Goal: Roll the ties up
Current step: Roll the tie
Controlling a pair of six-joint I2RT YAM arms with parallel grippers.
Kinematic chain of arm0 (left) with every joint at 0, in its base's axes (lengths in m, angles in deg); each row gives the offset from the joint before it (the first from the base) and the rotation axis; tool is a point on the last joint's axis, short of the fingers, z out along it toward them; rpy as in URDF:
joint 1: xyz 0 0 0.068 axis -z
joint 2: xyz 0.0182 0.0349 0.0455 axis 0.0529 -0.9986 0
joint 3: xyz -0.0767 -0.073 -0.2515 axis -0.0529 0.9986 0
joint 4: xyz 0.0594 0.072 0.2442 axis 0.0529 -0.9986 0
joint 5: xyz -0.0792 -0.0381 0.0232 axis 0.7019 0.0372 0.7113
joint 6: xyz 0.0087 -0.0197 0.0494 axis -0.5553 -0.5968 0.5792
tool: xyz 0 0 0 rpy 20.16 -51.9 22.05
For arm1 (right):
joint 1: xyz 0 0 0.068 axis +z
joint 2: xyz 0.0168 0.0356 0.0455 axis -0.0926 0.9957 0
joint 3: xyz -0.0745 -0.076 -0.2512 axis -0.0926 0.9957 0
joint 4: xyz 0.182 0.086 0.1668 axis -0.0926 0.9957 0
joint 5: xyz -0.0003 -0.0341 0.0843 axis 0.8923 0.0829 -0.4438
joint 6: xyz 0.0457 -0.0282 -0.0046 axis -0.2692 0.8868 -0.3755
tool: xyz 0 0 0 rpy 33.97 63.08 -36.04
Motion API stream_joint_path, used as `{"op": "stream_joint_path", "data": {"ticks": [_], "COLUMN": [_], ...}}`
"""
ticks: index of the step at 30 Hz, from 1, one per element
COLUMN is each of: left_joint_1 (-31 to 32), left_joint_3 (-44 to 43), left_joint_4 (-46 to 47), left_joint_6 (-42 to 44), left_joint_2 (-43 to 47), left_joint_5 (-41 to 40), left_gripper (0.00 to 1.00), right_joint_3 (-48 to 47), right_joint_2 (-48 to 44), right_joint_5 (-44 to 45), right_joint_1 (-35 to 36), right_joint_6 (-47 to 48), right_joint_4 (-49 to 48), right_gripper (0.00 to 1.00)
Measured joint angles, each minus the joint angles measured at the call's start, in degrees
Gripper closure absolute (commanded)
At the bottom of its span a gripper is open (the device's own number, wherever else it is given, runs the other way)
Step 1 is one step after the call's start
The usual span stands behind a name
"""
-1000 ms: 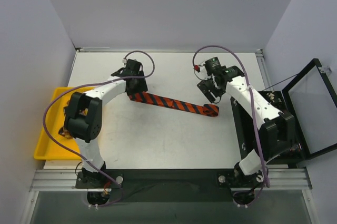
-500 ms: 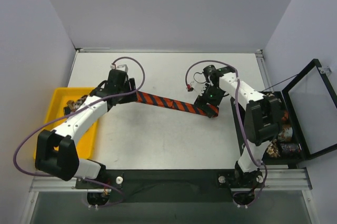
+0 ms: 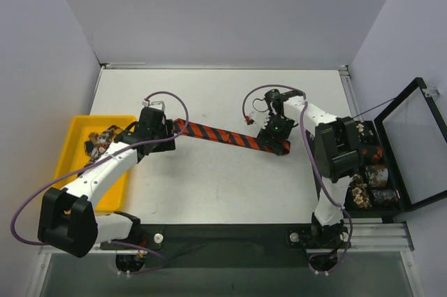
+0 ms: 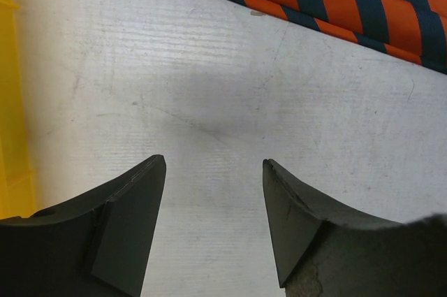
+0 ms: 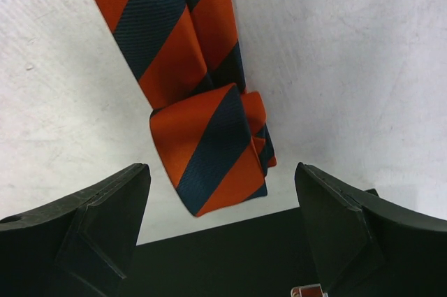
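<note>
From above we see one orange-and-black striped tie (image 3: 223, 135) lying flat mid-table (image 3: 209, 192), slanting between two arms, with bare surface all round and one yellow tray (image 3: 77, 126) at the left edge. At the left wrist, the left gripper (image 4: 214, 164) gapes empty just short of the tie's end. At the right wrist, the right gripper (image 5: 220, 171) stands wide and empty over the folded end.

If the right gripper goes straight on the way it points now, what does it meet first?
Probably the folded end of the striped tie, on the table straight ahead of the right gripper, whose jaws are open; depth is uncertain.
</note>
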Motion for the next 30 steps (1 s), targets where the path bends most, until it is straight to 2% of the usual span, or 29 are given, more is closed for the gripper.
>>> {"op": "stream_joint_path", "data": {"ticks": [5, 15, 21, 22, 23, 25, 27, 30], "left_joint_1": [0.0, 0.0, 0.0, 0.0, 0.0, 0.0, 0.0, 0.0], "left_joint_3": [0.4, 0.4, 0.4, 0.4, 0.4, 0.4, 0.4, 0.4], "left_joint_4": [0.1, 0.6, 0.8, 0.8, 0.9, 0.8, 0.9, 0.8], "left_joint_6": [0.0, 0.0, 0.0, 0.0, 0.0, 0.0, 0.0, 0.0], "left_joint_2": [0.0, -0.2, -0.2, -0.2, -0.2, -0.2, -0.2, -0.2], "left_joint_5": [-0.1, -0.2, -0.2, -0.3, -0.3, -0.3, -0.3, -0.3], "left_gripper": [0.31, 0.32, 0.31, 0.32, 0.31, 0.32, 0.32, 0.31], "right_joint_3": [0.0, 0.1, 0.6, 0.7, 0.7, 0.8, 0.8, 0.9], "right_joint_2": [2.5, 4.4, 4.9, 4.9, 4.9, 4.9, 4.9, 4.9], "right_joint_5": [0.7, 1.6, 2.6, 2.7, 2.8, 3.2, 3.6, 4.2], "right_joint_1": [0.3, 2.0, 2.4, 2.4, 2.4, 2.5, 2.8, 3.0], "right_joint_6": [0.3, 0.5, 0.4, 0.4, 0.5, 0.3, 0.2, 0.0], "right_joint_4": [-1.0, -1.5, -2.1, -2.0, -2.0, -1.9, -1.9, -1.9], "right_gripper": [0.14, 0.31, 0.54, 0.63, 0.68, 0.73, 0.73, 0.51]}}
